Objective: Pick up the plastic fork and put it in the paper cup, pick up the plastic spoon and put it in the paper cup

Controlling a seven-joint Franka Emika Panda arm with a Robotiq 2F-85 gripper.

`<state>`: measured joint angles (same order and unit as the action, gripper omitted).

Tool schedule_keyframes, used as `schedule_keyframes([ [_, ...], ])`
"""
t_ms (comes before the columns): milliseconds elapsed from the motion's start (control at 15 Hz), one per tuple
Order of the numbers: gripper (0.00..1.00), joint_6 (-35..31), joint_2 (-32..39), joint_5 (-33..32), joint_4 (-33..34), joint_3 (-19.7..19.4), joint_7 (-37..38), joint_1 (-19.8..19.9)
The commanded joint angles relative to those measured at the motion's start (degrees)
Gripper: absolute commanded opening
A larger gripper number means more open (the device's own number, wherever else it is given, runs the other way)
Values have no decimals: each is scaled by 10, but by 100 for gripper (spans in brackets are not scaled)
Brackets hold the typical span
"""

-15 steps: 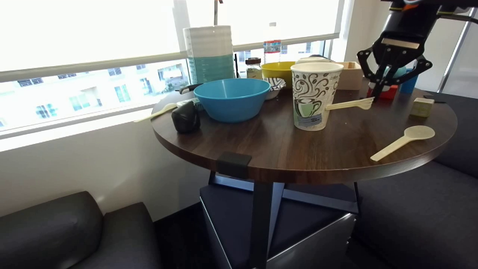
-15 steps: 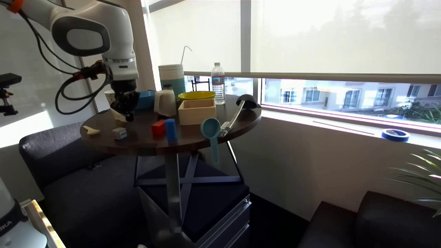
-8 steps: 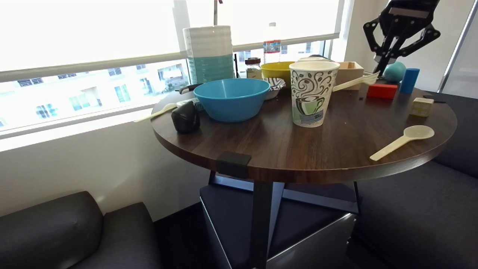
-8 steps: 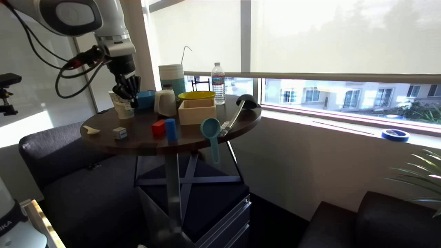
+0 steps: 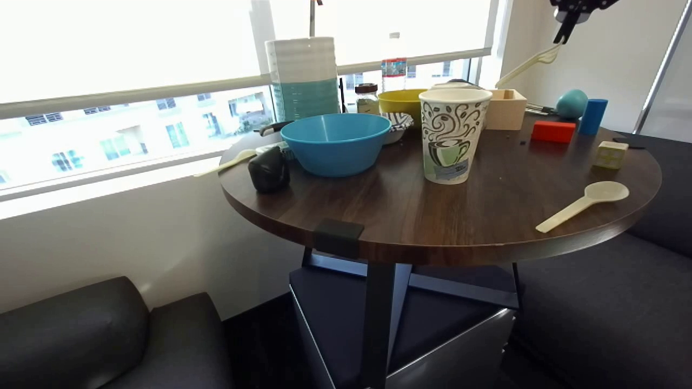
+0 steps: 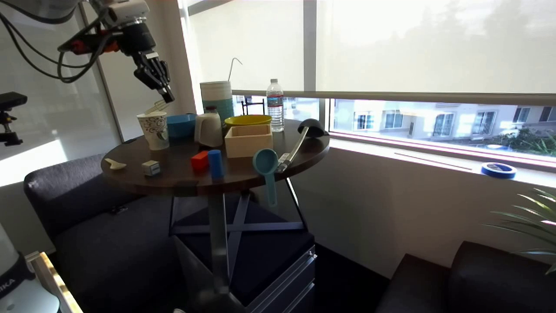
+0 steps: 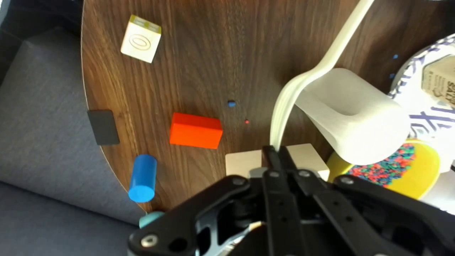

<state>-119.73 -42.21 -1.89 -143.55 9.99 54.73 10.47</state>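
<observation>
My gripper [image 5: 561,40] is shut on the tined end of the cream plastic fork [image 5: 521,70] and holds it in the air above the table. The fork's handle slants down, away from the fingertips. In the wrist view the fork [image 7: 321,67] runs up from the fingertips [image 7: 275,147]. The white patterned paper cup [image 5: 452,135] stands upright, with the fork higher than its rim; in an exterior view the fork [image 6: 156,106] shows just over the cup [image 6: 155,130]. The cream plastic spoon [image 5: 606,192] lies on the table near the edge, also in an exterior view [image 6: 115,165].
A blue bowl [image 5: 335,143] stands beside the cup. A wooden box [image 6: 248,143], yellow bowl [image 6: 248,120], cream pitcher [image 6: 208,129] and water bottle [image 6: 274,104] stand behind. A red block [image 5: 552,131], blue cylinder [image 5: 593,116] and small cube [image 5: 611,155] are nearby. Another cream utensil [image 5: 232,162] overhangs the edge.
My gripper has risen with the fork, from low beside the cup to above rim height, and the fork now tilts more. The cup has shifted slightly. The spoon has not moved.
</observation>
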Motion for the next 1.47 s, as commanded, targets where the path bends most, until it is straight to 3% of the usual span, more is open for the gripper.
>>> schedule_keyframes([
  [0, 0, -33, -13, -57, 17, 40, 0, -6],
  [533, 0, -195, -2, -160, -9, 114, -37, -22],
  [1067, 0, -358, -1, -225, -76, 153, -119, -16],
  [1133, 26, -375, 0, -218, -82, 153, -129, -17],
  [1267, 32, -402, -2, -207, -92, 156, -145, -13],
  [1400, 46, -419, -7, -198, -98, 155, -156, -10],
])
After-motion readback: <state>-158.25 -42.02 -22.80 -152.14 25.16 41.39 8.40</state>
